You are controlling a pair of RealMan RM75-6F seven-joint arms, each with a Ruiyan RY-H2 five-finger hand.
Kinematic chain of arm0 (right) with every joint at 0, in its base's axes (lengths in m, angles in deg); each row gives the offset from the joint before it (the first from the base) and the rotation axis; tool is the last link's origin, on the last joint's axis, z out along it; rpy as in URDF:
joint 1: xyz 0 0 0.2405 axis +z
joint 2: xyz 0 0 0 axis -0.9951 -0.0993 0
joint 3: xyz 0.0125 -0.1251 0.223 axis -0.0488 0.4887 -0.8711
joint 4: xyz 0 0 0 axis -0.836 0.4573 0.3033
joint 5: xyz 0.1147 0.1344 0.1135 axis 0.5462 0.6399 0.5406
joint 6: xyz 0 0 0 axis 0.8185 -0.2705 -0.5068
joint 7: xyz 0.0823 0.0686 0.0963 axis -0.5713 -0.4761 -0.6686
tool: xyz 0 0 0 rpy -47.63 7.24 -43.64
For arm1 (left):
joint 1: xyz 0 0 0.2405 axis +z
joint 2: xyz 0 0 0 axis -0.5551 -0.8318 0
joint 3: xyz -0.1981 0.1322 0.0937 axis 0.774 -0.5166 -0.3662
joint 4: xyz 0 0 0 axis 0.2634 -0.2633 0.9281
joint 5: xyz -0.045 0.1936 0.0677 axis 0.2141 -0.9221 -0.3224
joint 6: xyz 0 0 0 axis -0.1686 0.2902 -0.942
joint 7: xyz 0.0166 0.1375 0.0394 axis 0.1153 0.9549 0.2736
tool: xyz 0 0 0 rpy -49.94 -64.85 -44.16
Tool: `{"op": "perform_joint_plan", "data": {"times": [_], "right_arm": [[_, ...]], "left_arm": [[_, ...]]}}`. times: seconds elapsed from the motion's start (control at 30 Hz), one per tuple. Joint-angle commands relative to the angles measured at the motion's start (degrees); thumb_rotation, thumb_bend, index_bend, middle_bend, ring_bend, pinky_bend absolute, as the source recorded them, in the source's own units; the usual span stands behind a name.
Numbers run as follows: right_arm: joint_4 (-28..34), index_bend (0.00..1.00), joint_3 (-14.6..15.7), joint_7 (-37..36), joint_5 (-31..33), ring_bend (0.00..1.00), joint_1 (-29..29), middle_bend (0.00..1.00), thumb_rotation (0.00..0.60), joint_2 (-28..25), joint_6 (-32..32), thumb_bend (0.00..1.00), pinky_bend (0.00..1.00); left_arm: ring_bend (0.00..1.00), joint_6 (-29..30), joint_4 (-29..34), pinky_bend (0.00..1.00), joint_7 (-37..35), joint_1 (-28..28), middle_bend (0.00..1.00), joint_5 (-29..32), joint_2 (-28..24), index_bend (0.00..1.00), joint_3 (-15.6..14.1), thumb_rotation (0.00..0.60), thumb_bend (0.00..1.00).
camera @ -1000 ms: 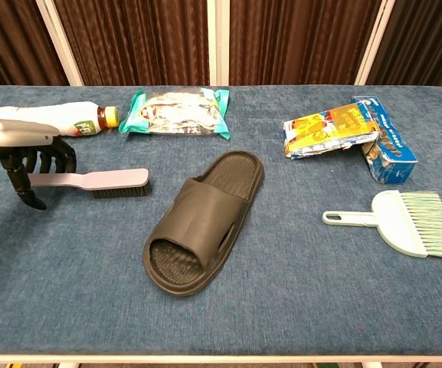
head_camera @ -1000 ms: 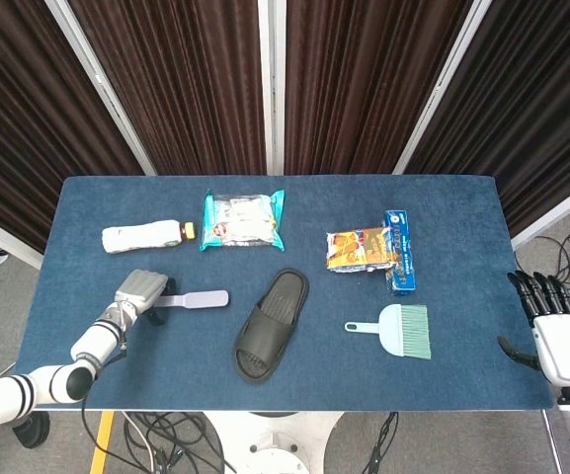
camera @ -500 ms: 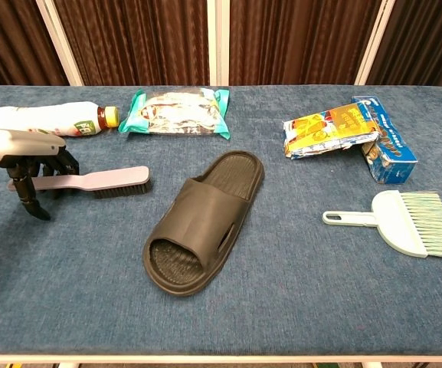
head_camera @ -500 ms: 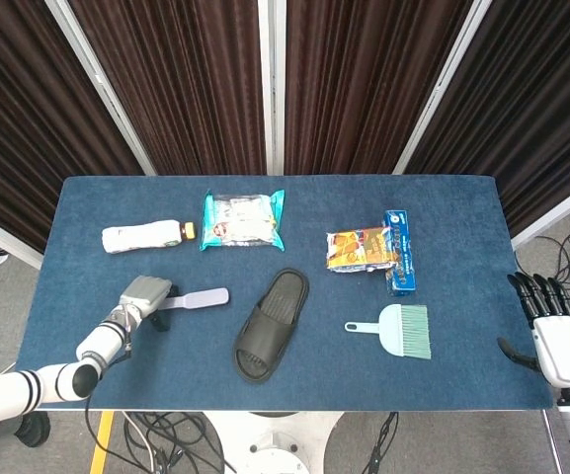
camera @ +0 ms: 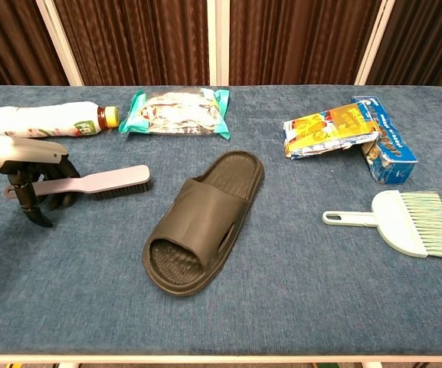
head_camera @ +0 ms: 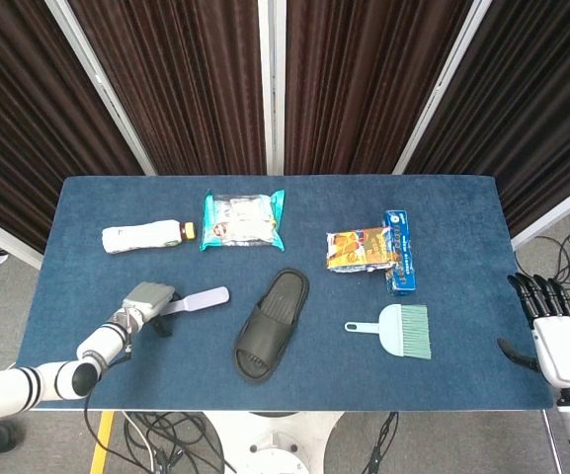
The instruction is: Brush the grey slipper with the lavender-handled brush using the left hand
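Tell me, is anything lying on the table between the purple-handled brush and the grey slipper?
No. Both views show only bare blue cloth between the brush and the slipper; the left hand sits at the brush's far handle end.

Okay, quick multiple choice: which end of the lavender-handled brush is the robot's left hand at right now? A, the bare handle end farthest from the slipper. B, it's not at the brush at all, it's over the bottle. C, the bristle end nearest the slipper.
A: the left hand has its fingers around the handle end of the lavender-handled brush, while the bristles point toward the grey slipper.
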Motion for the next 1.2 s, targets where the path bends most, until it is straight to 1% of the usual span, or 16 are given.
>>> {"op": "perform_joint_plan", "data": {"times": [0.03, 0.2, 0.3, 0.4, 0.5, 0.53, 0.6, 0.63, 0.7, 0.73, 0.77, 0.83, 0.9, 0.93, 1.03, 1.2], "right_arm": [[-0.1, 0.02, 0.0, -0.1, 0.0, 0.00, -0.1, 0.07, 0.600, 0.0, 0.0, 0.13, 0.00], [-0.2, 0.02, 0.1, -0.2, 0.2, 0.00, -0.2, 0.07, 0.600, 0.1, 0.0, 0.13, 0.00], [-0.1, 0.02, 0.0, -0.1, 0.3, 0.00, -0.1, 0.07, 0.600, 0.1, -0.2, 0.13, 0.00], [0.0, 0.02, 0.0, 0.1, 0.2, 0.00, 0.1, 0.07, 0.600, 0.2, -0.4, 0.13, 0.00], [0.2, 0.02, 0.0, 0.3, 0.2, 0.00, 0.2, 0.07, 0.600, 0.2, -0.6, 0.13, 0.00], [0.3, 0.02, 0.0, 0.4, 0.2, 0.00, 0.3, 0.07, 0.600, 0.2, -0.6, 0.13, 0.00], [0.5, 0.02, 0.0, 0.6, 0.1, 0.00, 0.4, 0.07, 0.600, 0.1, -0.8, 0.13, 0.00], [0.6, 0.02, 0.1, 0.7, -0.1, 0.00, 0.5, 0.08, 0.600, 0.1, -1.0, 0.13, 0.00], [1.0, 0.02, 0.3, 1.2, -0.6, 0.00, 1.0, 0.08, 0.600, -0.1, -1.8, 0.13, 0.00], [1.4, 0.02, 0.5, 1.7, -1.0, 0.00, 1.6, 0.08, 0.600, -0.3, -2.8, 0.13, 0.00], [1.9, 0.02, 0.7, 2.2, -1.5, 0.00, 2.3, 0.09, 0.600, -0.5, -3.9, 0.13, 0.00], [3.3, 0.02, 1.0, 3.1, -2.7, 0.00, 4.3, 0.09, 0.600, -0.9, -6.9, 0.13, 0.00], [4.5, 0.02, 0.8, 3.8, -3.7, 0.00, 6.7, 0.09, 0.600, -1.1, -9.9, 0.13, 0.00], [5.4, 0.02, 0.5, 4.6, -4.4, 0.00, 8.6, 0.09, 0.600, -1.1, -12.2, 0.13, 0.00], [7.4, 0.02, -0.8, 6.8, -5.2, 0.00, 14.2, 0.10, 0.600, -0.5, -19.1, 0.13, 0.00], [8.2, 0.02, -4.5, 10.5, -1.2, 0.00, 25.2, 0.08, 0.600, 2.9, -33.7, 0.13, 0.00]], "left_arm": [[0.63, -0.8, -0.6, 0.72, -1.3, -0.4, 0.70, 0.2, 0.4, 0.63, 0.0, 0.600, 0.27], [0.77, -1.6, -2.0, 0.87, -5.5, 0.2, 0.85, -0.4, 1.1, 0.81, 1.3, 0.600, 0.40], [0.84, -1.5, -2.6, 0.95, -8.0, 0.9, 0.92, -0.9, 1.5, 0.88, 2.3, 0.600, 0.42], [0.89, 1.0, -3.2, 1.00, -11.7, 3.0, 0.98, -3.9, 2.1, 0.96, 4.5, 0.600, 0.43], [0.95, 6.0, -3.4, 1.00, -16.9, 6.5, 1.00, -9.7, 3.2, 1.00, 7.0, 0.600, 0.44], [0.97, 7.9, -3.2, 1.00, -20.3, 8.2, 1.00, -12.8, 3.5, 1.00, 8.2, 0.600, 0.45], [0.99, 10.8, -3.0, 1.00, -26.0, 10.6, 1.00, -18.3, 3.8, 1.00, 9.5, 0.600, 0.45], [1.00, 13.0, -3.1, 1.00, -30.3, 12.2, 1.00, -22.3, 4.0, 1.00, 10.1, 0.600, 0.46], [1.00, 16.8, -3.4, 1.00, -37.3, 14.3, 1.00, -28.5, 4.3, 1.00, 10.5, 0.600, 0.46], [1.00, 20.0, -4.1, 1.00, -41.4, 15.6, 1.00, -32.7, 4.7, 1.00, 10.4, 0.600, 0.46], [1.00, 22.7, -5.0, 1.00, -43.8, 16.4, 1.00, -35.7, 5.1, 1.00, 10.1, 0.600, 0.45], [1.00, 29.2, -7.4, 1.00, -47.9, 17.9, 1.00, -41.8, 6.4, 1.00, 9.1, 0.600, 0.45], [1.00, 34.1, -9.5, 1.00, -50.1, 18.8, 1.00, -45.9, 7.6, 1.00, 8.3, 0.600, 0.43], [1.00, 37.1, -11.0, 1.00, -50.8, 19.2, 1.00, -48.3, 8.5, 1.00, 7.7, 0.600, 0.43], [1.00, 42.8, -14.4, 1.00, -51.3, 19.9, 1.00, -53.4, 10.1, 1.00, 6.0, 0.600, 0.43], [1.00, 47.8, -17.8, 1.00, -50.1, 20.3, 1.00, -59.6, 11.0, 1.00, 2.5, 0.600, 0.43]]}}
